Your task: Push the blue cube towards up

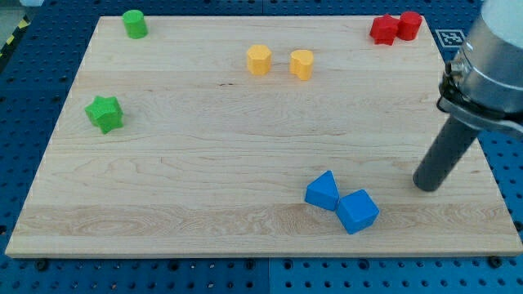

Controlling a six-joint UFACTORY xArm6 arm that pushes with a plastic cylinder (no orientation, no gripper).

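The blue cube [358, 211] lies near the view's bottom, right of centre, on the wooden board [204, 163]. A second blue block [322, 191], wedge-like in shape, touches it on its upper left. My tip [426, 187] rests on the board to the right of the blue cube, slightly higher in the view, with a gap of bare wood between them. The dark rod rises from the tip towards the view's upper right.
A green cylinder [135, 24] stands at the top left and a green star [105, 113] at the left. Two yellow blocks [259, 60] [301, 64] sit at top centre. Two red blocks [384, 29] [409, 24] touch at the top right.
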